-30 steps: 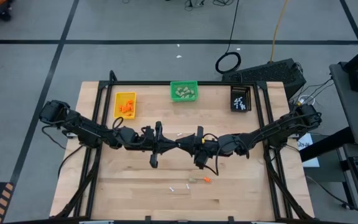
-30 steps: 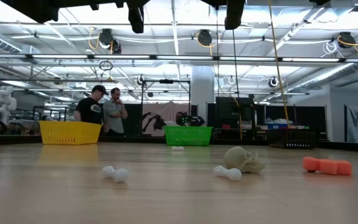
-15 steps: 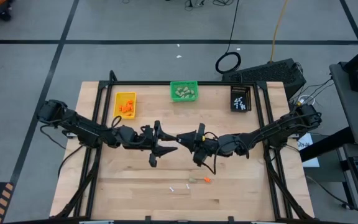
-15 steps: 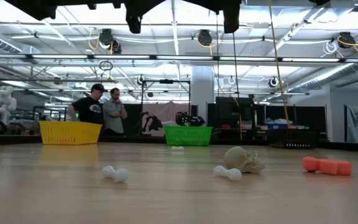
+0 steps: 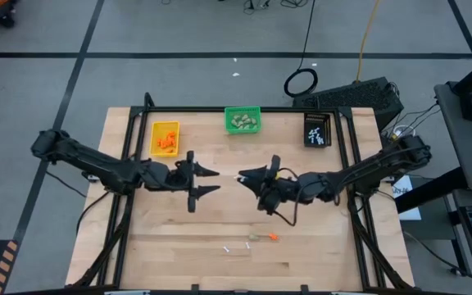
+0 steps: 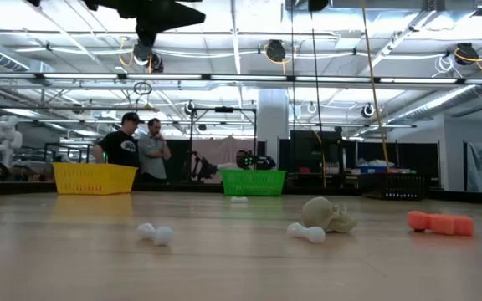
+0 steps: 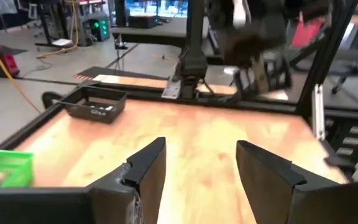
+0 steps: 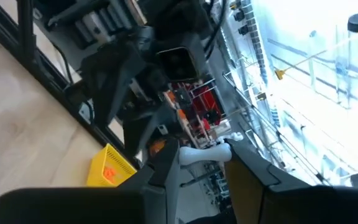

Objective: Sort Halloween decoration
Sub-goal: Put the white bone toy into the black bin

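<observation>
Right gripper (image 8: 201, 163) clamping white stick (image 8: 205, 154), no legible writing anywhere.

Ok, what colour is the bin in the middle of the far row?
Bright green, holding beige-grey lumps; the high view shows it best.

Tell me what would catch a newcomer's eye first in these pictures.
The two dark arms meeting over the table's middle: the left gripper stands open and empty, while the right gripper pinches a white stick. Along the far edge sit the yellow bin, the green bin and the black bin. Near the front edge lie a beige skull-like lump, an orange piece and loose white sticks.
</observation>
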You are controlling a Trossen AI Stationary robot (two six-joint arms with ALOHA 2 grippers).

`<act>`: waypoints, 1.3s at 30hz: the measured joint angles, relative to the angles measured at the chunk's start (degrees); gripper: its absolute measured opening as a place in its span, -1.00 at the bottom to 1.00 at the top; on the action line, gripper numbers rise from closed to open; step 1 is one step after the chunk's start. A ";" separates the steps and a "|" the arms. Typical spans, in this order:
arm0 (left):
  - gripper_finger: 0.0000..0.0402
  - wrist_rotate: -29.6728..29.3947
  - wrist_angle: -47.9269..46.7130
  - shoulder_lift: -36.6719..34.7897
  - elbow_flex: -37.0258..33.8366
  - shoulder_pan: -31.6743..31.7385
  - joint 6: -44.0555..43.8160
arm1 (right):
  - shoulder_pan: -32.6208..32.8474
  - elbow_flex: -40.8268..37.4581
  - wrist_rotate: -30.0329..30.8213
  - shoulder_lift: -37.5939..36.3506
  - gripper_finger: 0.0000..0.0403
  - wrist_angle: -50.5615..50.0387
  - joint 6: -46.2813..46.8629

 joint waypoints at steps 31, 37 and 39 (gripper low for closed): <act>-0.03 -3.32 -0.45 -2.35 -5.86 -4.89 2.69 | -0.61 0.00 -6.23 -15.75 -0.55 -30.78 1.20; -0.03 -3.46 0.01 -2.35 -5.86 -4.89 3.03 | -0.61 0.00 -6.25 -15.75 -0.55 -30.80 -10.13; -0.03 -3.46 0.02 -2.35 -5.85 -4.89 3.03 | -0.61 0.00 -6.25 -15.75 -0.55 -30.86 -14.46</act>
